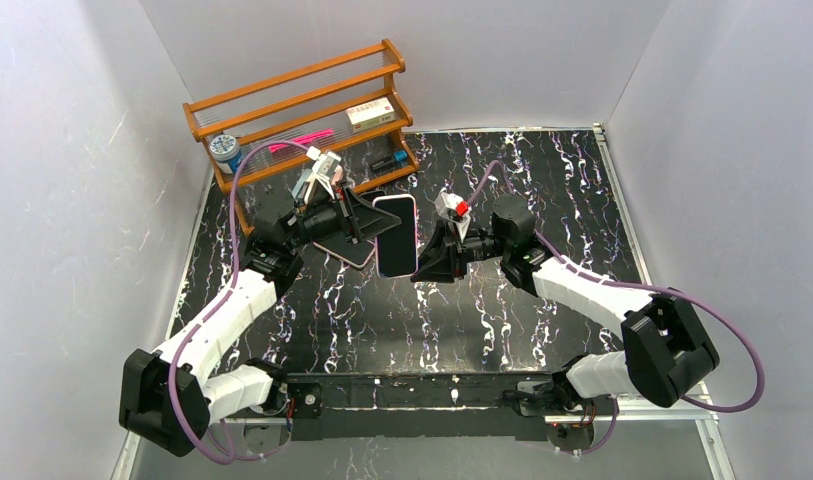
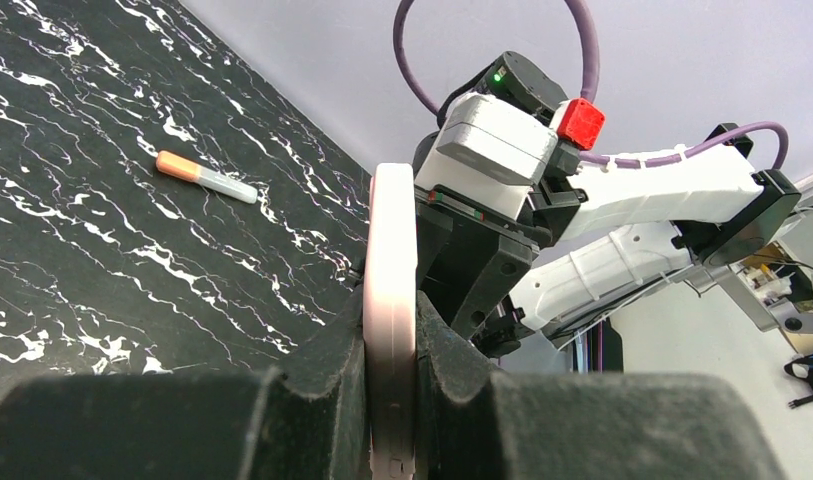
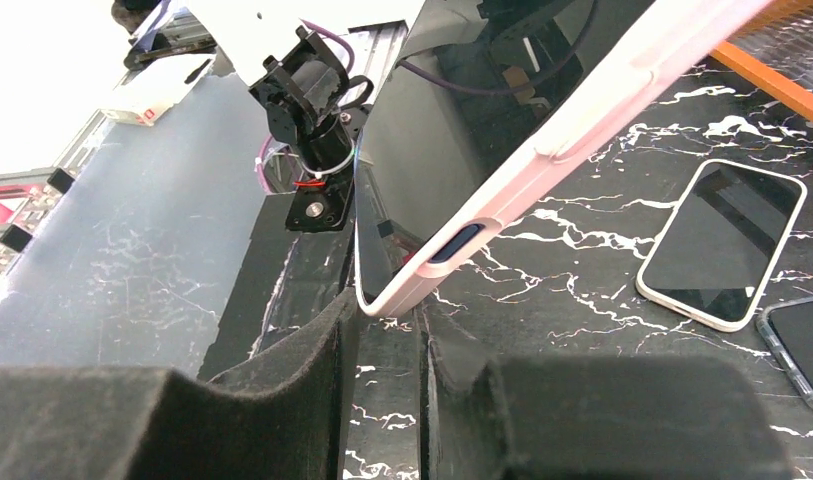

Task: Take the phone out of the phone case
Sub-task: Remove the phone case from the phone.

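Note:
A phone in a pale pink case (image 1: pixel 395 235) is held up on edge above the middle of the table, dark screen toward the top camera. My left gripper (image 1: pixel 367 226) is shut on its left long edge; in the left wrist view the pink case edge (image 2: pixel 390 300) is clamped between both pads. My right gripper (image 1: pixel 422 264) is at the phone's lower right corner. In the right wrist view the case corner (image 3: pixel 392 295) sits between my fingertips (image 3: pixel 332 330), whose narrow gap matches the phone's thickness. The case's side button (image 3: pixel 454 243) shows just above them.
A white-edged phone (image 3: pixel 722 245) and a dark-rimmed one (image 3: pixel 797 345) lie flat on the black marble table (image 1: pixel 482 310); one (image 1: pixel 347 252) shows under my left arm. A wooden rack (image 1: pixel 302 105) holding a box and tape stands back left. An orange-capped tube (image 2: pixel 204 176) lies on the table.

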`<state>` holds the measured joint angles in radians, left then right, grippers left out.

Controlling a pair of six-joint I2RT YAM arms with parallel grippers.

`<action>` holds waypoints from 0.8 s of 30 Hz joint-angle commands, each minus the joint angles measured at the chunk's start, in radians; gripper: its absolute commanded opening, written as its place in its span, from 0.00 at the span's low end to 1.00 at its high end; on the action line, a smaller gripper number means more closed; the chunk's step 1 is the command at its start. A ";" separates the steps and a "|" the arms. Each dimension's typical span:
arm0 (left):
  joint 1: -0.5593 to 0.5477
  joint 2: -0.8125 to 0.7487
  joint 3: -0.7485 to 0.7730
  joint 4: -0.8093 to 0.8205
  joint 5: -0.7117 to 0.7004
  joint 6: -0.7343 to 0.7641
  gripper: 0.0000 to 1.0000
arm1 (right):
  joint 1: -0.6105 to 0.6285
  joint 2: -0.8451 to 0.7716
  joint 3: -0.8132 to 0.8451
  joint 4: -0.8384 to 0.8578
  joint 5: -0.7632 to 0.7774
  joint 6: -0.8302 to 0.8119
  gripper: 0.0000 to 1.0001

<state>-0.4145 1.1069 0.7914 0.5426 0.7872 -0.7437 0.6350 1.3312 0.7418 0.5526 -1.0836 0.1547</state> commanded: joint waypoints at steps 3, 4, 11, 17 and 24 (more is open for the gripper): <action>0.001 -0.047 0.000 0.060 -0.025 0.027 0.00 | -0.002 0.013 0.055 0.085 -0.055 0.045 0.31; 0.001 -0.049 0.000 0.060 -0.027 0.026 0.00 | -0.002 0.015 0.057 0.087 -0.056 0.047 0.29; 0.000 -0.054 -0.006 0.059 -0.019 0.002 0.00 | -0.003 0.022 0.070 0.089 -0.055 0.041 0.12; -0.011 -0.064 -0.023 0.075 -0.018 -0.051 0.00 | -0.003 0.030 0.082 0.042 -0.010 -0.054 0.01; -0.018 -0.065 -0.025 0.107 0.010 -0.115 0.00 | -0.003 0.063 0.130 -0.076 0.055 -0.222 0.01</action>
<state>-0.4141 1.0756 0.7601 0.5793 0.7658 -0.7673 0.6296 1.3773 0.7944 0.5014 -1.1137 0.0917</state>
